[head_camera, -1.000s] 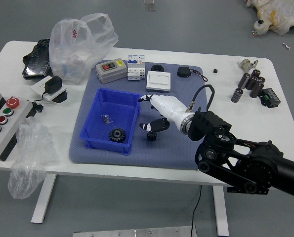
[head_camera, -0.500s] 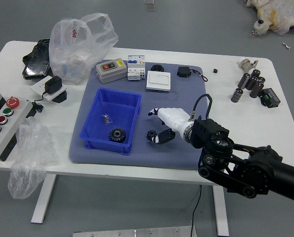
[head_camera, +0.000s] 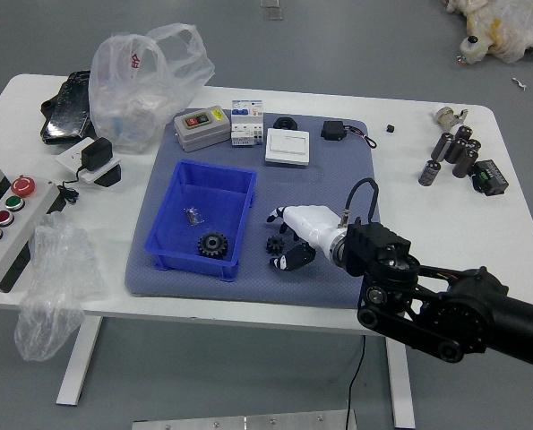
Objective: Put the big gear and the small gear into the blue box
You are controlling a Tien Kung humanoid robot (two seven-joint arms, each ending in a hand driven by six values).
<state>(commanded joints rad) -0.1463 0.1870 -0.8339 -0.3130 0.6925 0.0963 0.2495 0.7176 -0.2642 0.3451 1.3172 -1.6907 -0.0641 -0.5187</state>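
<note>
- The small black toothed gear (head_camera: 275,245) lies flat on the blue-grey mat (head_camera: 329,288), in the gap between the parted black fingertips of the right robot hand (head_camera: 314,227); whether any finger touches it, I cannot tell.
- That robot hand, white-backed with black fingers, is moderately wide, its fingers bent, and has nothing in its grasp.
- The larger black toothed gear (head_camera: 213,245) lies inside the open blue rectangular plastic box (head_camera: 199,262), at its near right corner, to the left of the robot hand.
- The box's right wall stands between the two gears. A small shiny clear piece (head_camera: 193,216) also lies in the box, left of and beyond the larger gear.
- Beyond the robot hand, on the mat, are a white square case (head_camera: 287,147), a black ring (head_camera: 286,124) and a black block with a cable (head_camera: 334,130).
- Beyond the box sit a grey rectangular case (head_camera: 202,131) and white electrical modules (head_camera: 246,123).
- Black cylinders (head_camera: 454,152) stand at the right side of the white worktop (head_camera: 427,219); a grey button panel (head_camera: 11,219) is at its left.
</note>
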